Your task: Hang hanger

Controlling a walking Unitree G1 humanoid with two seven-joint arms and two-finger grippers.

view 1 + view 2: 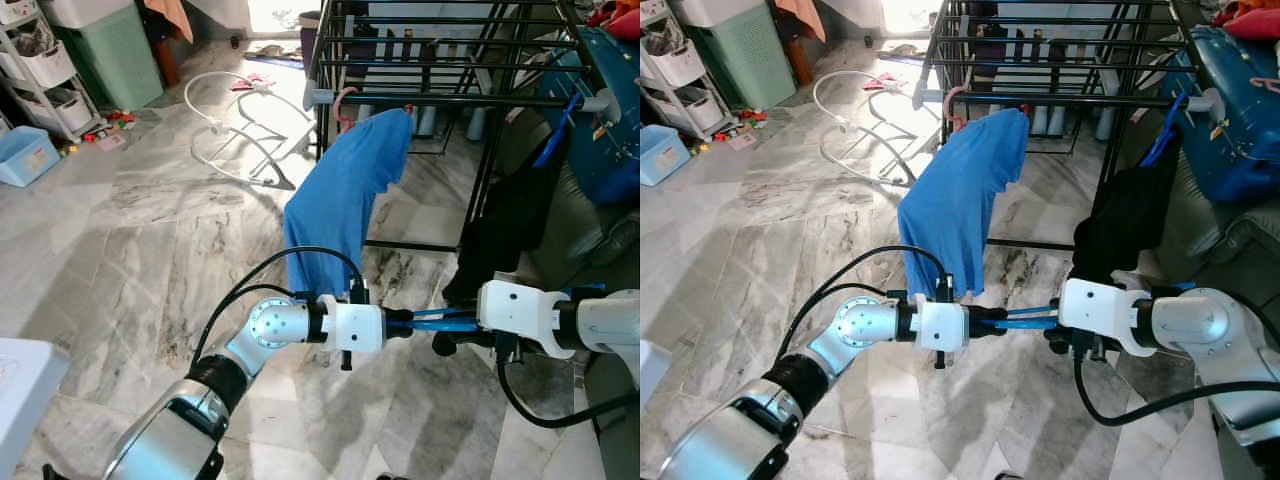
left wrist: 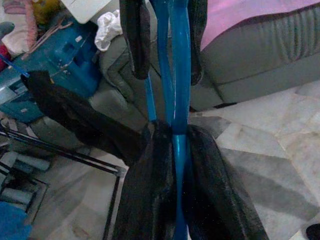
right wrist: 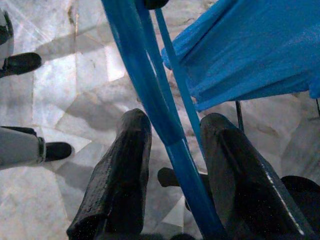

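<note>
**Hanger held by the left pincer only**

Left pincer (image 2: 172, 150) clenched on blue hanger (image 1: 1025, 320). Right pincer (image 3: 172, 150) straddles it, fingers parted (no contact seen). Rack (image 1: 440, 60) at 12 o'clock, blue shirt (image 1: 340, 200) draped on its rail.

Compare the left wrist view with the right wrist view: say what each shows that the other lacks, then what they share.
Left wrist view: the left gripper shut on the blue hanger, a grey sofa, a black garment on the rack.
Right wrist view: the right gripper with its fingers either side of the hanger and a gap on one side, the blue shirt, a black foot.
Both: the hanger and the marble floor.
</note>
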